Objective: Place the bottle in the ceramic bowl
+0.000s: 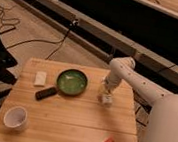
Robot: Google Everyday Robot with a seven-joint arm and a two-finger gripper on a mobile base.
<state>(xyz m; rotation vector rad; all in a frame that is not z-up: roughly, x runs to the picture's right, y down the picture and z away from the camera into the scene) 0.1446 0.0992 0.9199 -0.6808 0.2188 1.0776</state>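
The bottle (106, 99) is seen on the wooden table (75, 119), just right of the green pan (72, 82). The gripper (104, 89) is positioned directly at its top; whether it is grasped cannot be told. The ceramic bowl (15, 117) is set well apart, front left.

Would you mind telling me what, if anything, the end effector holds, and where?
It cannot be told: the end effector is down at the bottle, right of the pan; any hold is hidden.
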